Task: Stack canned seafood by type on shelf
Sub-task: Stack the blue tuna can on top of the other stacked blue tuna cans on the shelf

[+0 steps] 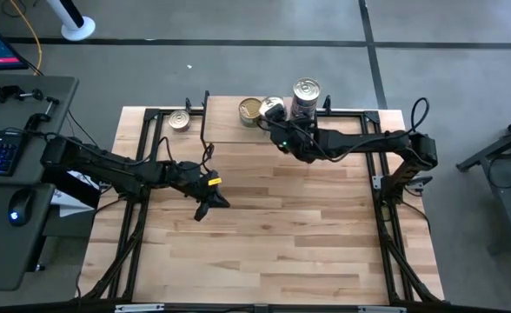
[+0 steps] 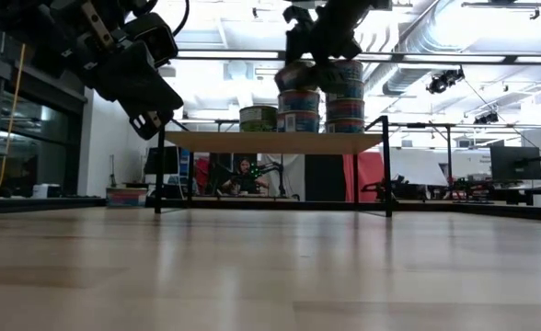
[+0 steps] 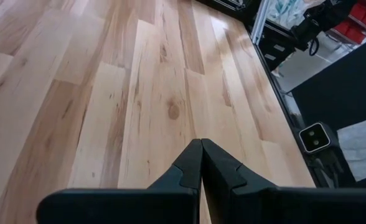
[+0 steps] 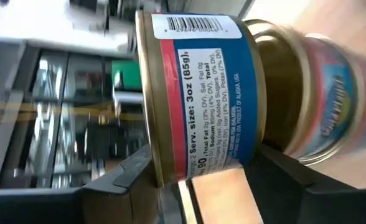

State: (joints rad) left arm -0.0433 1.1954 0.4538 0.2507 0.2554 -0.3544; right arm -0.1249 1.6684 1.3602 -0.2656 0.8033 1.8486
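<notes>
Gripping a tin (image 4: 198, 93) over the shelf (image 1: 229, 130), the right claw (image 1: 282, 135) was mid-placement and next needed lowering squarely onto the matching stack (image 2: 298, 108); the left claw (image 3: 200, 163) hung closed over the surface (image 1: 273, 235).

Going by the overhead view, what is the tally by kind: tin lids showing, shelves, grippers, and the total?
4 tin lids, not counting tins hidden under stacks
1 shelf
2 grippers: left gripper shut, away from the shelf; right gripper holding one tin over it
Total: 7
</notes>
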